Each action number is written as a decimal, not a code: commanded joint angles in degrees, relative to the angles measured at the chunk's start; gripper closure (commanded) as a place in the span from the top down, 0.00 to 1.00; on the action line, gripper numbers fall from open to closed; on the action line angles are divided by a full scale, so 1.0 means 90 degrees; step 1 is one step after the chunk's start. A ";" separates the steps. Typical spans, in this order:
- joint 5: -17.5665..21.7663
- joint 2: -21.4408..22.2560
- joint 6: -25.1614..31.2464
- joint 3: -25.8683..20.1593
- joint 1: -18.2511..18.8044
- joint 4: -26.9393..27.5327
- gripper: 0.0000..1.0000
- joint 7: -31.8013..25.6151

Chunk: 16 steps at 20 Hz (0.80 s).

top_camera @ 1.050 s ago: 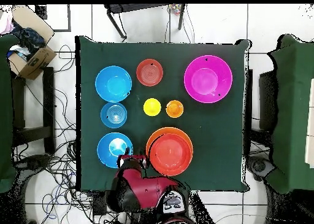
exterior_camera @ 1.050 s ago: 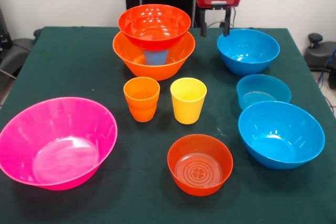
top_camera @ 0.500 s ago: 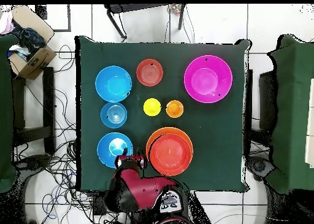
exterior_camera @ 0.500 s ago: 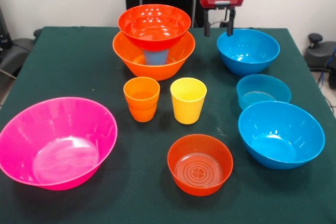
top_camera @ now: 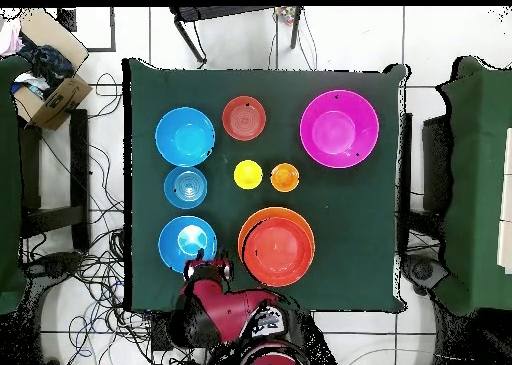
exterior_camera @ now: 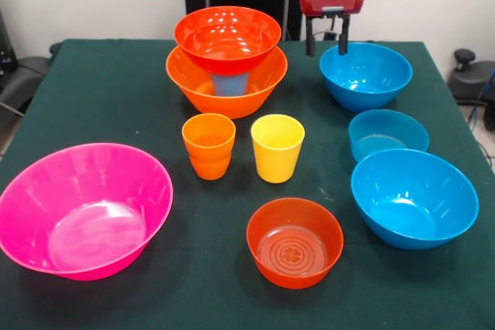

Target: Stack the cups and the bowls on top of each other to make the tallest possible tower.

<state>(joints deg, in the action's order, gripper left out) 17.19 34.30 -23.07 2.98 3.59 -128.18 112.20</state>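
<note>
In the front view, the desk (exterior_camera: pixel 100 90) has a dark green cloth. At the far middle stands the tower (exterior_camera: pixel 227 59): the big orange bowl (exterior_camera: pixel 193 83) is the base, the blue cup (exterior_camera: pixel 230 83) stands upside down inside it, and a red-orange bowl (exterior_camera: pixel 227 36) rests on that cup. Just in front of the tower stand the orange cup (exterior_camera: pixel 209 145) and the yellow cup (exterior_camera: pixel 277 147), side by side and not touching. The big pink bowl (exterior_camera: pixel 83 208) is near left, and the second red-orange bowl (exterior_camera: pixel 295 241) is near middle. On the right side there is a row of three: a larger blue bowl (exterior_camera: pixel 366 75) far, the small shallow blue bowl (exterior_camera: pixel 387 134) in the middle, another larger blue bowl (exterior_camera: pixel 414 197) near. The pincer (exterior_camera: pixel 326 42) hangs at the far left rim of the far blue bowl. Its two fingers are apart and it holds nothing; whether a tip touches the rim I cannot tell.

In the overhead view, the pincer (top_camera: pixel 208 268) is at the bottom, just beside the lowest blue bowl, between it and the tower. Here I count seven bowls and two free cups. A cardboard box (top_camera: pixel 47 91) lies on the floor at the upper left.
</note>
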 commanded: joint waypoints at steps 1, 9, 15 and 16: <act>-0.0283 -0.0557 -0.0358 -0.0220 -0.0166 0.0475 1.00 0.1065; -0.0292 -0.0792 -0.0518 -0.0129 -0.0230 0.0594 1.00 0.1044; -0.0354 -0.1031 -0.0751 -0.0059 -0.0302 0.0717 1.00 0.1022; -0.0367 -0.1109 -0.0825 -0.0052 -0.0307 0.0758 1.00 0.1023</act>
<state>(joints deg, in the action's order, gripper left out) 17.11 28.51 -26.99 4.53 2.14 -128.11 112.20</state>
